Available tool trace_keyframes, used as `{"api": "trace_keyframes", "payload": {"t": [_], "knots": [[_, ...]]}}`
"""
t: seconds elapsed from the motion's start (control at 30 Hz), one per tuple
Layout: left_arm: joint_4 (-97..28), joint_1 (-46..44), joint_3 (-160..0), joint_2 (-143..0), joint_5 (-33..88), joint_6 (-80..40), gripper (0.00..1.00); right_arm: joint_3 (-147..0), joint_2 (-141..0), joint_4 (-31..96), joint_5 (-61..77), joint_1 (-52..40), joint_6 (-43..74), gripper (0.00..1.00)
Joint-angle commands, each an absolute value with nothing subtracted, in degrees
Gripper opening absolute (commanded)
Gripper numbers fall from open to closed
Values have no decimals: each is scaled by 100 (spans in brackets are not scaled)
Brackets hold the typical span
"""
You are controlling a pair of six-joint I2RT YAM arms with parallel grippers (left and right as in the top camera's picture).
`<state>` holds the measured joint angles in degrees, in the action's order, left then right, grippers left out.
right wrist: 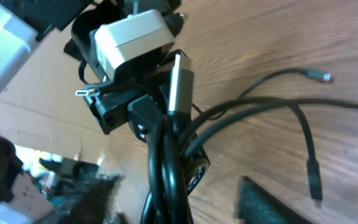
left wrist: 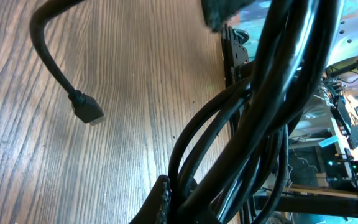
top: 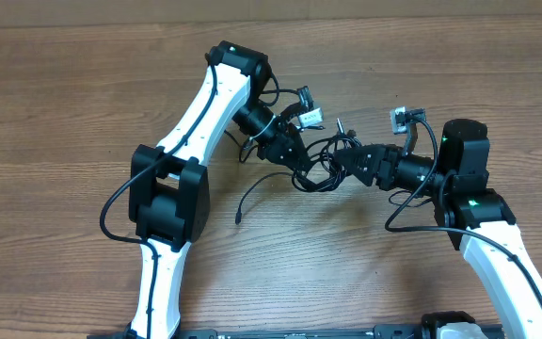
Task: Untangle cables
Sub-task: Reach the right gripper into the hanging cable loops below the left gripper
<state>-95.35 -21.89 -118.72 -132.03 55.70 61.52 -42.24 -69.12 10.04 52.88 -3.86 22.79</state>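
The cables (top: 326,171) form a black knot at mid-table between my two grippers. My left gripper (top: 303,172) reaches in from the left and is shut on the cables (left wrist: 260,118), which fill the left wrist view as a thick bundle rising from the jaws of that gripper (left wrist: 176,211). One loose plug tip (left wrist: 89,112) hangs above the wood. My right gripper (top: 344,153) comes from the right and is open. In the right wrist view the cables (right wrist: 166,168) pass between its spread fingers (right wrist: 269,202). A silver plug (right wrist: 180,81) stands up in the bundle.
A loose cable end (top: 241,215) trails toward the front left of the wooden table (top: 64,113). Two more cable ends with plug tips (right wrist: 319,76) hang above the wood. The left wrist's camera housing (right wrist: 129,37) is close above the knot.
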Motion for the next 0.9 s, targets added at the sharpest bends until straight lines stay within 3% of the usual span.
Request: {"api": "trace_keyframes", "payload": {"t": [0.0,0.03,0.4,0.5,0.6,0.87], "knots": [[-9537,-2171,-11990,-13231,5734,6359,4,-4346,-6919,976,5238,-412,2250,94],[-9535,-2171,-11990,-13231,5610,6228,4,-4346,-6919,991,5111,-410,2248,100],[-8908,-2182,-11990,-13231,3404,3962,4,-4348,-6919,1122,3859,-416,1800,100],[-8807,-2187,-11990,-13231,3448,3763,4,-4348,-6919,1149,3854,-421,1739,100],[-8597,-2200,-11992,-13231,3393,3135,4,-4348,-6919,1529,3420,-552,1476,92],[-8320,-2453,-11992,-13231,3275,2416,4,-4348,-6919,1920,2241,-941,1299,90]]}}
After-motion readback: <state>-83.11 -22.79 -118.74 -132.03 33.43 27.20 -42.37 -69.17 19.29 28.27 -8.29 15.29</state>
